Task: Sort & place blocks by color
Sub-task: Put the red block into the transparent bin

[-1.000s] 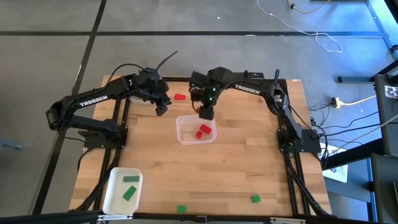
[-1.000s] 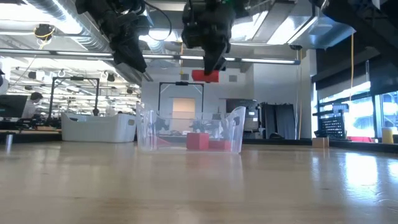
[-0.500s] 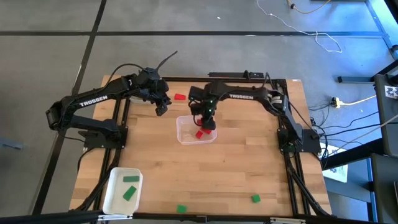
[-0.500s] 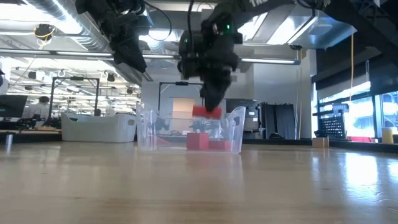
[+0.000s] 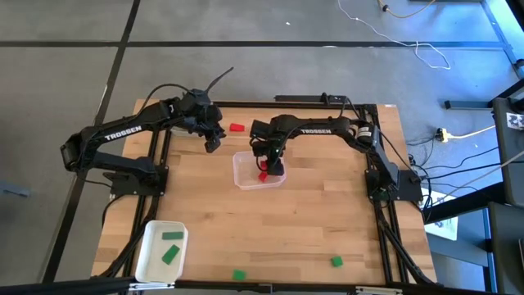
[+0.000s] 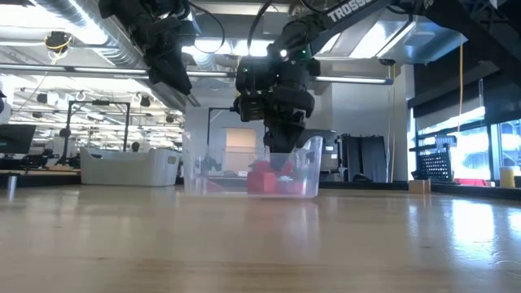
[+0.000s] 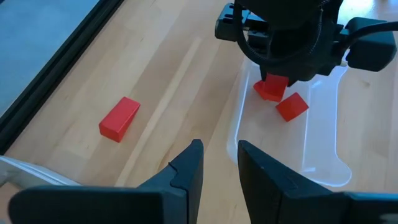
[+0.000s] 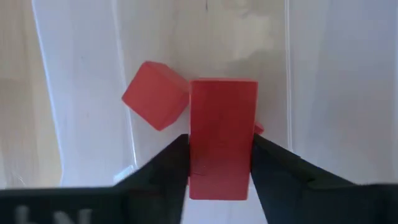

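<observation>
Red block (image 8: 222, 134) between right gripper (image 8: 219, 163) fingers inside clear tray (image 5: 242, 179), whether still gripped unclear

Right gripper (image 5: 271, 168) has lowered — red block (image 8: 222, 137) now inside clear tray (image 5: 242, 176).

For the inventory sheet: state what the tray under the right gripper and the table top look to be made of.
Clear tray: seemingly thin transparent plastic, glossy; the table and red blocks show through its walls.
Table top: apparently light wood in joined strips, smooth satin finish; plank seams and grain are visible.
</observation>
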`<state>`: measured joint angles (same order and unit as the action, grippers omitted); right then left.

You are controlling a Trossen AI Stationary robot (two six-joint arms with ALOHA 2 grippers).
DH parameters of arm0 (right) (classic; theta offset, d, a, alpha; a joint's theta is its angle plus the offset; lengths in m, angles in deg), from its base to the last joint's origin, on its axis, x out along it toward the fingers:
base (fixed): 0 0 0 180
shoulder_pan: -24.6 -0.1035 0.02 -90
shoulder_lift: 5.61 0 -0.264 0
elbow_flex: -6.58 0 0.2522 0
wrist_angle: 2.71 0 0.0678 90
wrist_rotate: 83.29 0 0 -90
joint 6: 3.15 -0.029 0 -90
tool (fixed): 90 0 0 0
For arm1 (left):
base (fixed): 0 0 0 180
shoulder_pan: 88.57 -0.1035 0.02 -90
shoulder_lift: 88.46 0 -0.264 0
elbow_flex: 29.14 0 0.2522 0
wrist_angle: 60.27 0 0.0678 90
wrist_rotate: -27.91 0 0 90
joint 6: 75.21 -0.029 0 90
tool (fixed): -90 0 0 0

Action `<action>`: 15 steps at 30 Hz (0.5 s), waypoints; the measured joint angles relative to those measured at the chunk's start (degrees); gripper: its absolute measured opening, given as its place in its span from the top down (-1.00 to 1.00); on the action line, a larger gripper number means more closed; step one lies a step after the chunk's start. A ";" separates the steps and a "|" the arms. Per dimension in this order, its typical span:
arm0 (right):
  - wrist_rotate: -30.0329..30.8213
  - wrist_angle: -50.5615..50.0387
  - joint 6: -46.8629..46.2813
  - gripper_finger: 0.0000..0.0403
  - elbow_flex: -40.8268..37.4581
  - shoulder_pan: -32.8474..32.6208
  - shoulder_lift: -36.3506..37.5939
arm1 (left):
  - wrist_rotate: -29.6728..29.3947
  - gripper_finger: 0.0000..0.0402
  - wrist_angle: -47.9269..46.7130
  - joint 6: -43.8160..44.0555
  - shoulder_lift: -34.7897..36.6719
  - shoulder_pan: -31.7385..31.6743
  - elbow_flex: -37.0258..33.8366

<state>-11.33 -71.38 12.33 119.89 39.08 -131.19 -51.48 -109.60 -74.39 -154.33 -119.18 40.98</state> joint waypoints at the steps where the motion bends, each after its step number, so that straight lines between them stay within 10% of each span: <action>1: 0.00 0.02 0.00 0.06 0.00 0.00 0.00 | 0.00 0.55 0.00 0.00 0.00 0.00 0.00; 15: -0.07 -7.10 -0.20 -0.19 10.19 0.13 -0.02 | 0.00 0.55 0.00 -2.50 0.00 -0.02 0.00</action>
<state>-11.40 -78.48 12.13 130.08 39.21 -131.21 -51.48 -109.60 -76.88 -154.33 -119.20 40.98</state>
